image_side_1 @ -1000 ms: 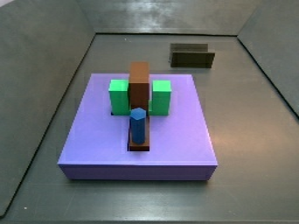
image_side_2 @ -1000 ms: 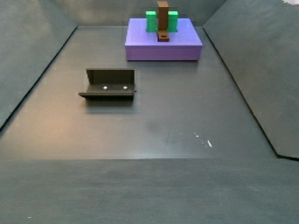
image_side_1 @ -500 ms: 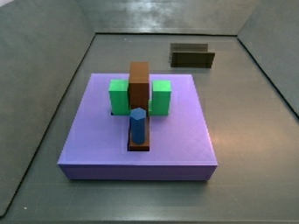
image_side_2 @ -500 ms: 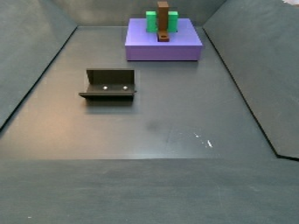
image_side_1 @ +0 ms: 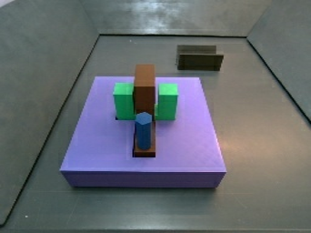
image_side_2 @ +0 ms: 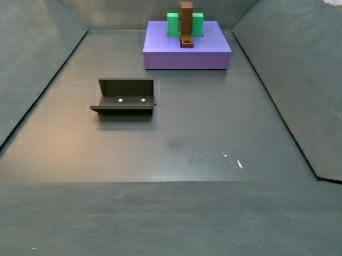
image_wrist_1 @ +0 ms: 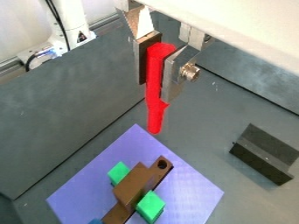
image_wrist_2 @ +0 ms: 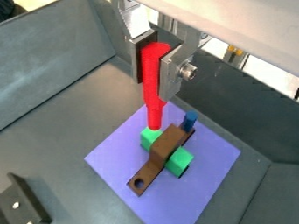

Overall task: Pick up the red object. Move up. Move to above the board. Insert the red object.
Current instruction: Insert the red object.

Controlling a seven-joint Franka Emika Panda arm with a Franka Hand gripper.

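My gripper (image_wrist_1: 162,77) shows in both wrist views and is shut on the red object (image_wrist_1: 156,92), a thin bright red peg hanging straight down from between the silver fingers (image_wrist_1: 179,74). In a wrist view the gripper (image_wrist_2: 156,74) holds the red object (image_wrist_2: 153,101) well above the board (image_wrist_2: 117,157). The board is a large lavender slab (image_wrist_1: 193,188), also seen in both side views (image_side_1: 183,146) (image_side_2: 211,50). The gripper and the red object are out of both side views.
On the board stand a brown bar (image_side_1: 145,91), two green blocks (image_side_1: 124,100) and a blue peg (image_side_1: 144,130). The dark fixture (image_side_2: 126,97) stands on the grey floor apart from the board, and shows in a side view (image_side_1: 201,58). Grey walls enclose the floor.
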